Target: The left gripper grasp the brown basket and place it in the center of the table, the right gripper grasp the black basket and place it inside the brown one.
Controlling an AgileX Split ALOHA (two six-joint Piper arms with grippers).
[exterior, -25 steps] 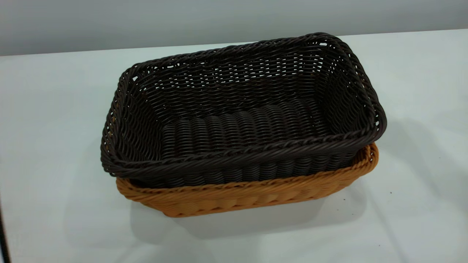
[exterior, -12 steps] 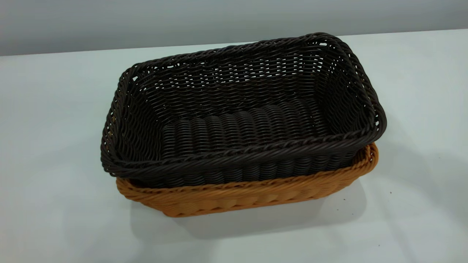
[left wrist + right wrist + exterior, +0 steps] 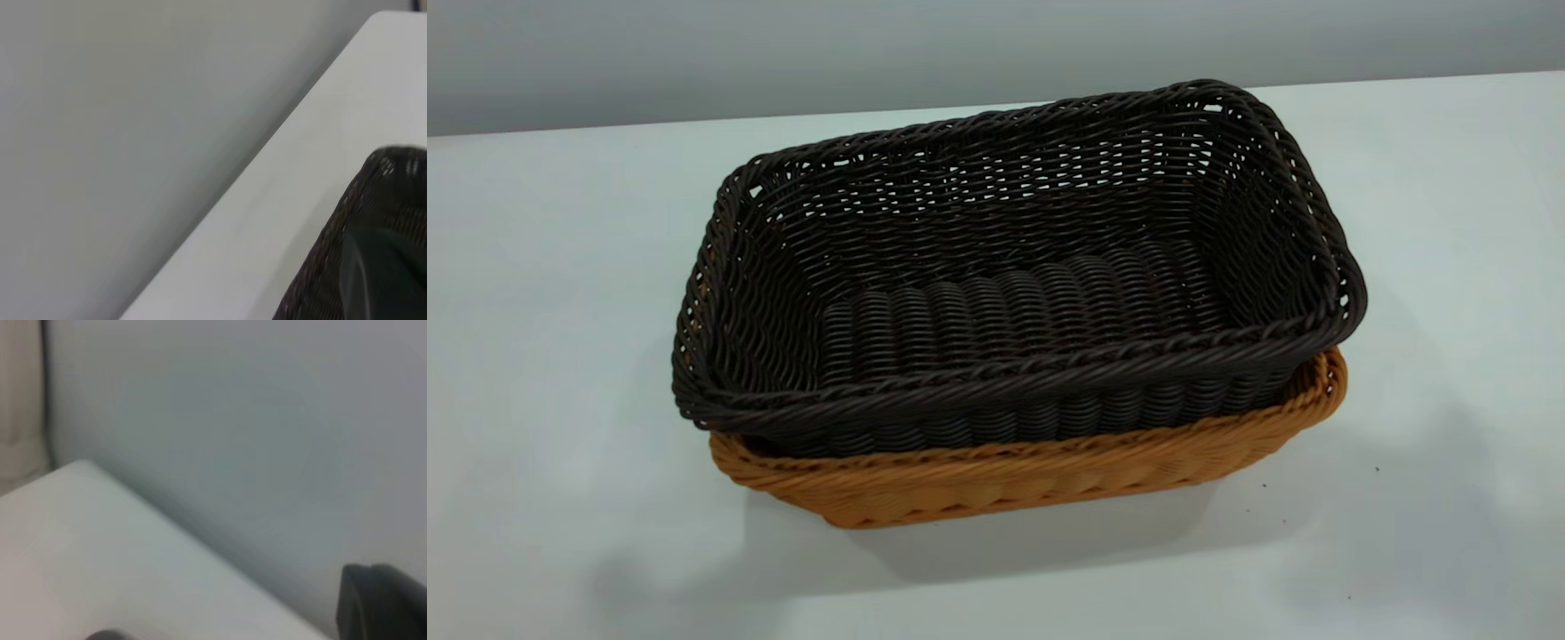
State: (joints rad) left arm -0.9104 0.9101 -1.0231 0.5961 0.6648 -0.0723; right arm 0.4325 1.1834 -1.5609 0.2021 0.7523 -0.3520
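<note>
The black basket [image 3: 1014, 293] sits nested inside the brown basket [image 3: 1014, 476], its rim a little above the brown rim and slightly askew. Both rest in the middle of the white table [image 3: 560, 267]. Neither arm shows in the exterior view. In the left wrist view, a blurred dark part of my left gripper [image 3: 383, 280] is high above the black basket [image 3: 327, 260]. The right wrist view catches only a dark blurred piece of my right gripper [image 3: 383, 603], above the table [image 3: 100, 547] and away from the baskets.
A plain grey wall [image 3: 783, 53] runs behind the table's far edge. White tabletop spreads on all sides of the baskets. A beige surface [image 3: 20, 407] stands beyond the table's corner in the right wrist view.
The baskets have not moved. A thin dark edge at the lower left of the exterior view has gone, and the soft shadows on the table have drifted toward the near edge.
</note>
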